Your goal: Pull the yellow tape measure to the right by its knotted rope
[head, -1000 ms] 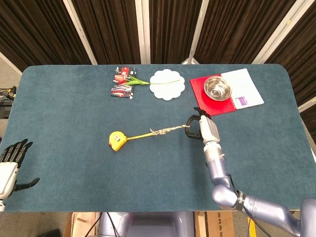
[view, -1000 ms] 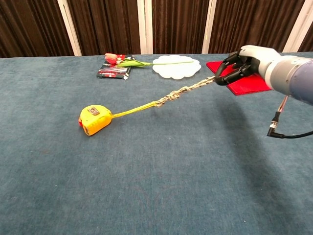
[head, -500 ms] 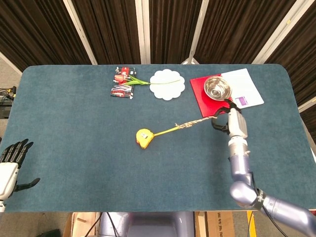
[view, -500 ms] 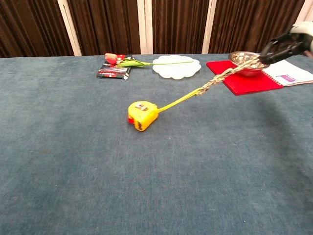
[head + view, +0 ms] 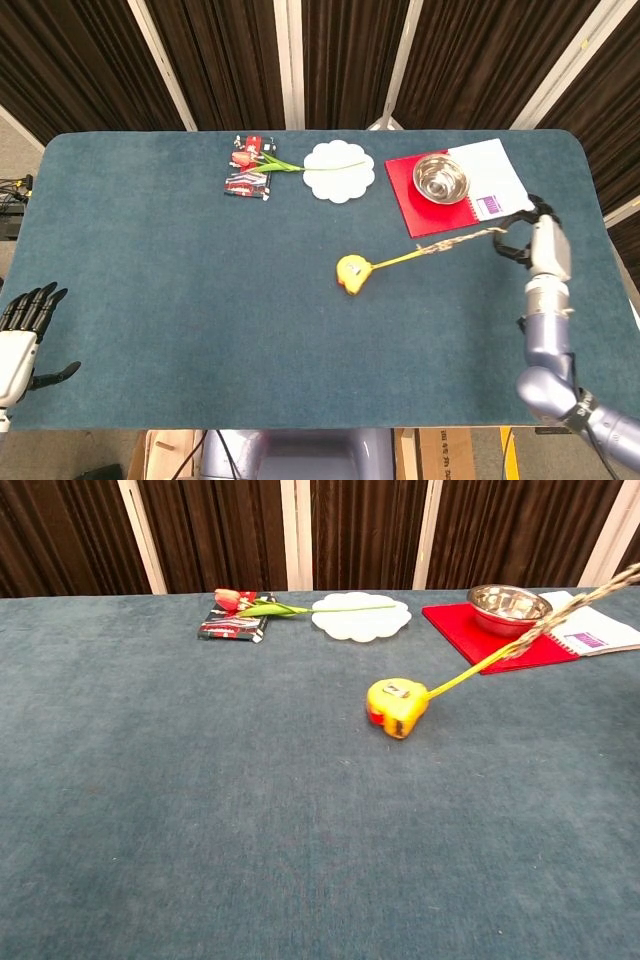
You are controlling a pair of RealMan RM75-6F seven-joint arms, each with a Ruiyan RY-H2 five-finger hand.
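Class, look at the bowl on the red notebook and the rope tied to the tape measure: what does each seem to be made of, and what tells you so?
Bowl: probably polished metal, perhaps steel; it is silvery and mirrors light. Rope: seemingly braided fibre cord, pale and matt, with a knotted, bumpy outline; the exact fibre cannot be told.
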